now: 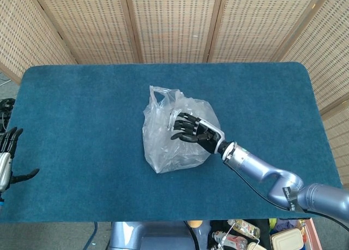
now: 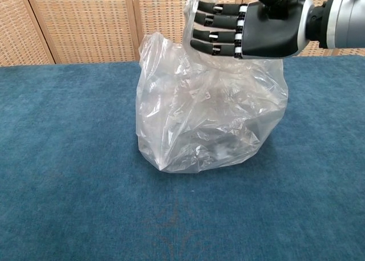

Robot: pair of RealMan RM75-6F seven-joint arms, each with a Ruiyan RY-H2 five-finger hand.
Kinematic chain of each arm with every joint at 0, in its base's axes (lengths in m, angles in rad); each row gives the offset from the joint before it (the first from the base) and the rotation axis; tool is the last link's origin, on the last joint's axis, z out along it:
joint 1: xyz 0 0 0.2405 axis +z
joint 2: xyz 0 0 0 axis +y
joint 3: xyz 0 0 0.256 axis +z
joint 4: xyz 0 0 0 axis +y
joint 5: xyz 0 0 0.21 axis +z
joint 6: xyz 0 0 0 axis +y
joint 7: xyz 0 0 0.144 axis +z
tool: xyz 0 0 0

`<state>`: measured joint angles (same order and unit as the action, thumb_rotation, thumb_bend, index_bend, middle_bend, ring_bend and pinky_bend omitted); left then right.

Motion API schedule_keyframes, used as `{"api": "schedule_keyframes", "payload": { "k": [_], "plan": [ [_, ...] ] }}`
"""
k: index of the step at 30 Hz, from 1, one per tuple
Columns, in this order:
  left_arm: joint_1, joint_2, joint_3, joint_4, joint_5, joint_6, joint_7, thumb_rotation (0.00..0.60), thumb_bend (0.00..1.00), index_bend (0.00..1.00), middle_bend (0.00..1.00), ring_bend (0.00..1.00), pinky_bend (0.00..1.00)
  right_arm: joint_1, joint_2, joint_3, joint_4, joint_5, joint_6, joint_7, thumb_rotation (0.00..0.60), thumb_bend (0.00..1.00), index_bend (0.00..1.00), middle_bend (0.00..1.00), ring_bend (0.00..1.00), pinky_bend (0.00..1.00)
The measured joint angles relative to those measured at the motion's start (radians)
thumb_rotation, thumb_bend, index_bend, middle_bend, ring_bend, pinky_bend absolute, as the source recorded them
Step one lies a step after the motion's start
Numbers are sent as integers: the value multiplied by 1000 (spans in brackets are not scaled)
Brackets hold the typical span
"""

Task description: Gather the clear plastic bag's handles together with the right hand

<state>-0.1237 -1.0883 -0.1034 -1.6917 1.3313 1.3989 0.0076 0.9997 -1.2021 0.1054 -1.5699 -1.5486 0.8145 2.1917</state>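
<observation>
One clear plastic bag [image 1: 177, 131] is sitting crumpled near the middle of the blue table [image 1: 82, 108], one handle [image 1: 162, 94] sticking up at its upper left in the head view and the other at the right hand's fingers. The right hand [image 2: 251, 27] is reaching in from the lower right of that view and, in the chest view, is curling its fingers [image 2: 214, 32] at the top of the bag; whether plastic is pinched inside them I cannot tell. The left hand [image 1: 6, 157] is resting at the far left edge, fingers spread, holding nothing
</observation>
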Motion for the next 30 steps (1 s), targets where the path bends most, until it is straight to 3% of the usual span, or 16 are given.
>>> {"api": "schedule_keyframes", "payload": {
  "k": [7, 13, 15, 20, 30],
  "plan": [
    [0, 1, 3, -3, 3, -2, -3, 600, 68, 0, 0, 0, 0, -35, -22, -4, 73, -39, 75, 90, 600, 0, 216, 328, 217, 338],
    [-2, 1, 2, -4, 1, -4, 0, 600, 66, 0, 0, 0, 0, -22, -11, 0, 62, -28, 42, 100, 600, 0, 273, 380, 278, 338],
    [-2, 0, 2, -5, -1, -4, 0, 600, 66, 0, 0, 0, 0, -14, -5, -2, 60, -58, 50, 126, 600, 0, 267, 374, 253, 333],
    [-2, 0, 3, -7, 0, -4, 1, 600, 65, 0, 0, 0, 0, -4, 0, 8, 65, -89, 89, 189, 600, 0, 155, 212, 96, 209],
    [-2, 5, -1, -3, -5, -5, -14, 600, 66, 0, 0, 0, 0, -1, -27, 77, 38, 112, 30, -51, 600, 0, 134, 163, 0, 6]
  ]
}}
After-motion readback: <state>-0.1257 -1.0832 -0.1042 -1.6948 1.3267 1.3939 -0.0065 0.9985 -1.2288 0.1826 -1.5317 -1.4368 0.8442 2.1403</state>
